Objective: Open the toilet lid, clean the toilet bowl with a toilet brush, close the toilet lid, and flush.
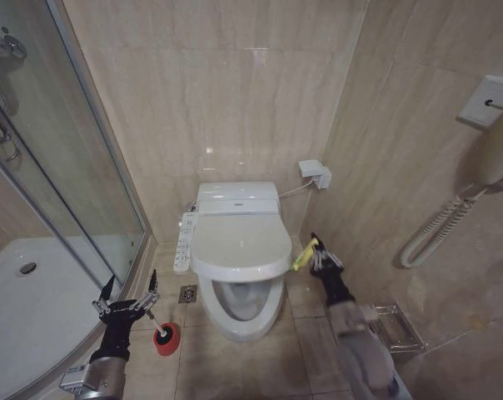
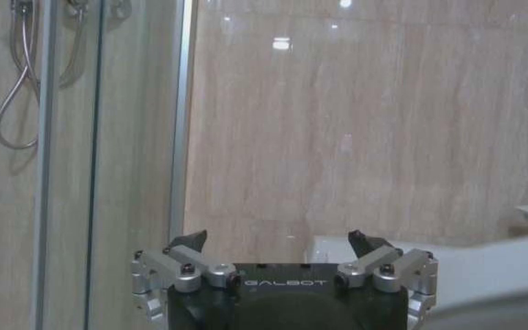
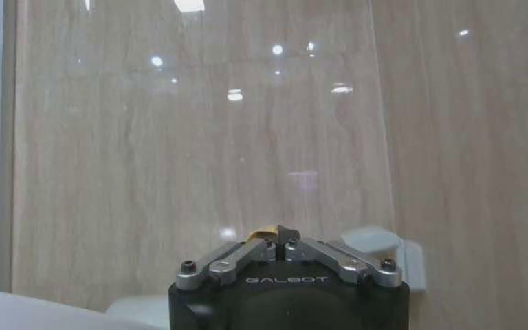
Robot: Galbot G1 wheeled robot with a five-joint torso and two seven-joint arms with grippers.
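The white toilet lid (image 1: pixel 239 240) is partly raised over the toilet bowl (image 1: pixel 245 315). A yellow-green band (image 1: pixel 304 254) sticks out from the lid's right edge. My right gripper (image 1: pixel 318 252) is shut on that band, and a yellowish sliver shows between its closed fingertips (image 3: pixel 266 235) in the right wrist view. The toilet brush (image 1: pixel 154 322) stands in its red cup (image 1: pixel 166 339) on the floor left of the bowl, its bristle head sunk in the cup. My left gripper (image 1: pixel 128 293) hangs open just above the brush handle, holding nothing; its fingers (image 2: pixel 193 242) are spread wide.
A glass shower enclosure (image 1: pixel 77 175) and its white tray (image 1: pixel 35 292) lie close on the left. A floor drain (image 1: pixel 188 293) sits beside the bowl. The right wall carries a socket (image 1: pixel 316 173), a handset with a coiled cord (image 1: pixel 439 225) and a wire rack (image 1: pixel 397 327).
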